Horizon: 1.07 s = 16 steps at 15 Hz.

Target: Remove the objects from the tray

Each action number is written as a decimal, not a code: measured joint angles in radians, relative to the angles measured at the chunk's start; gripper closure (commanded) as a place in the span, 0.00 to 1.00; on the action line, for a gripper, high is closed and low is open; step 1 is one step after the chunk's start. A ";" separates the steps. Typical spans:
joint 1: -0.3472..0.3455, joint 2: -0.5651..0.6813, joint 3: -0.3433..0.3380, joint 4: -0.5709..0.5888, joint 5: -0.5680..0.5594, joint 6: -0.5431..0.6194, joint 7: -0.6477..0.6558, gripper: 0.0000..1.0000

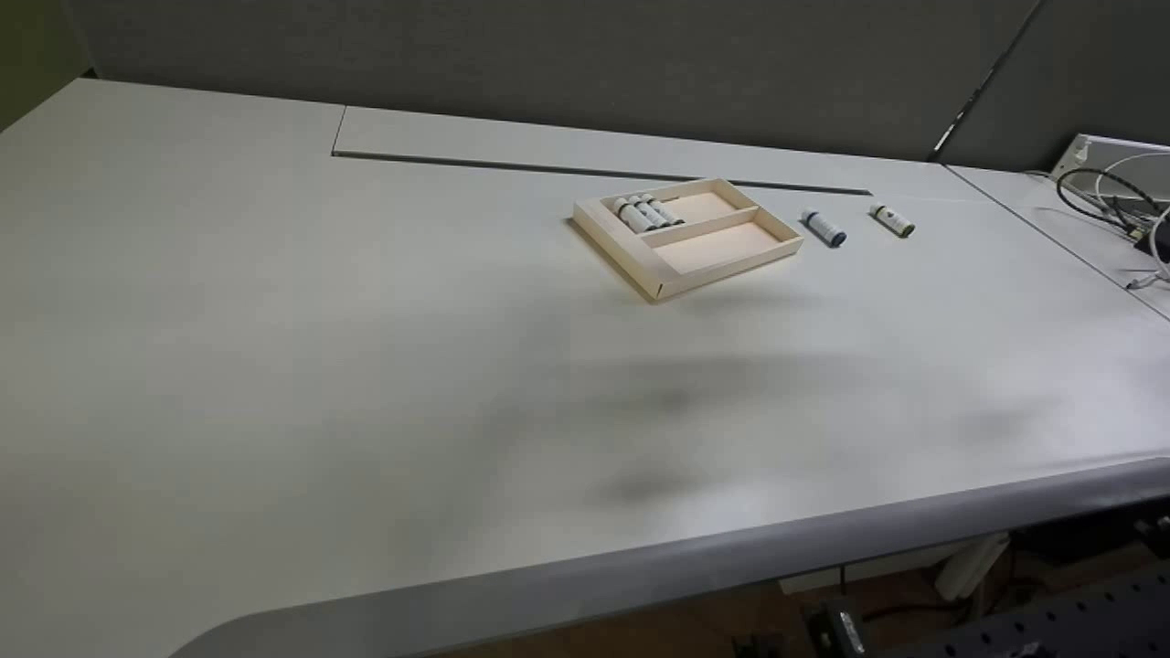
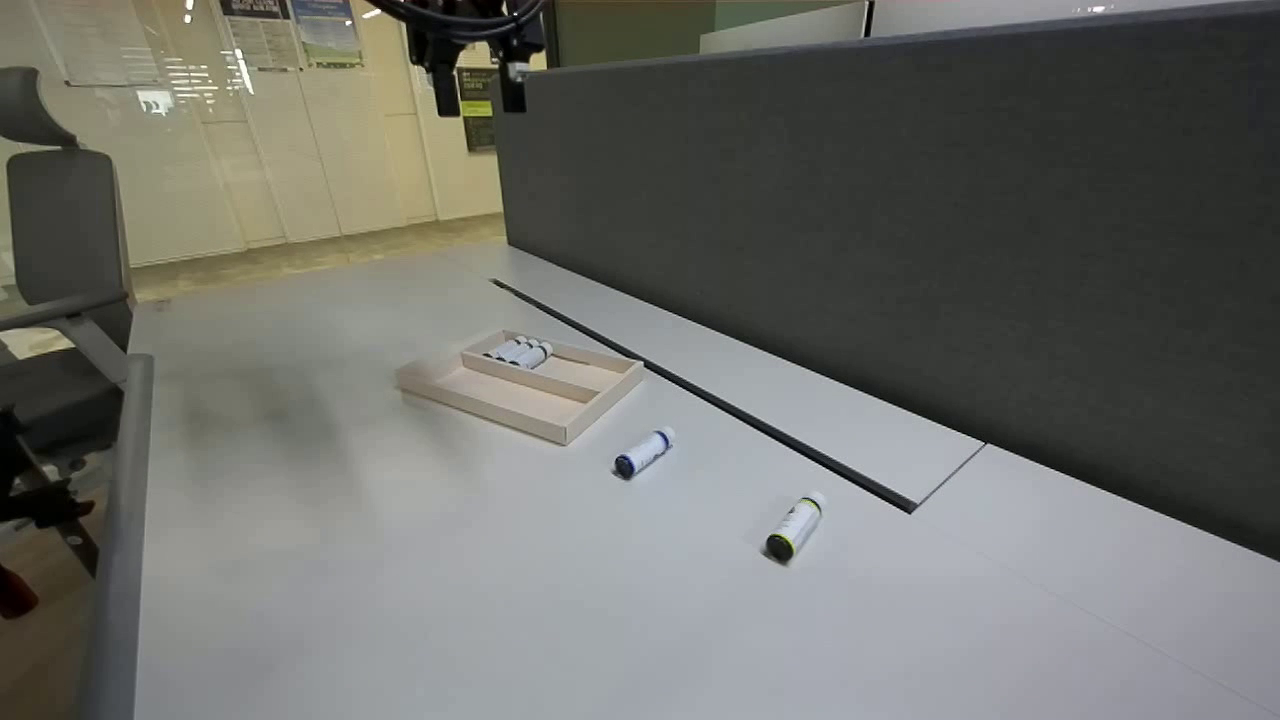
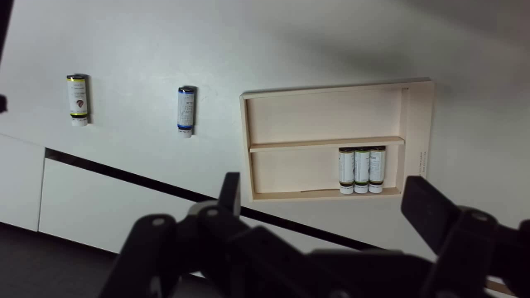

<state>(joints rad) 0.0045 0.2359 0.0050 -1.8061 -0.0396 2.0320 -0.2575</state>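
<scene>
The shallow wooden tray [image 1: 625,247] lies flat on the table with a divider making two compartments. It also shows in an exterior view [image 2: 480,404] and in the wrist view [image 3: 418,124]. Three small white-labelled bottles [image 3: 361,167], the objects, lie side by side in one compartment, near the tray's wide border. The other compartment is empty. A blue-banded bottle [image 3: 186,109] and a yellow-banded bottle [image 3: 77,96] lie on the table beside the tray. My gripper [image 2: 480,108] is high above the table. In the wrist view its fingers [image 3: 323,181] are wide apart with nothing between them.
A grey partition [image 2: 900,220] stands along the table's back edge. A dark slot [image 2: 760,430] runs along the table in front of it. Cables [image 1: 1120,201] lie at the table's far right in an exterior view. An office chair [image 2: 70,230] stands beyond the table's front edge.
</scene>
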 measured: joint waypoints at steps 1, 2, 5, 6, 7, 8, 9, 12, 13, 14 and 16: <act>0.000 -0.001 0.000 -0.001 0.000 0.000 0.000 0.00; 0.000 -0.001 0.000 -0.001 0.000 0.000 0.000 0.00; 0.002 0.015 0.004 0.007 0.002 -0.014 0.010 0.00; 0.004 0.032 0.008 0.017 0.005 -0.034 0.014 0.00; 0.007 0.056 0.015 0.033 0.005 -0.053 0.015 0.00; 0.012 0.086 0.021 0.051 0.005 -0.062 0.016 0.00; 0.018 0.119 0.029 0.071 0.005 -0.062 0.019 0.00; 0.041 0.233 0.053 0.143 0.004 -0.061 0.016 0.00; 0.046 0.273 0.064 0.170 0.006 -0.062 0.012 0.00; 0.052 0.312 0.073 0.197 0.006 -0.061 0.011 0.00; 0.068 0.387 0.083 0.249 0.005 -0.026 0.012 0.00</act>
<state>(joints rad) 0.0722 0.6230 0.0879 -1.5576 -0.0344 2.0059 -0.2457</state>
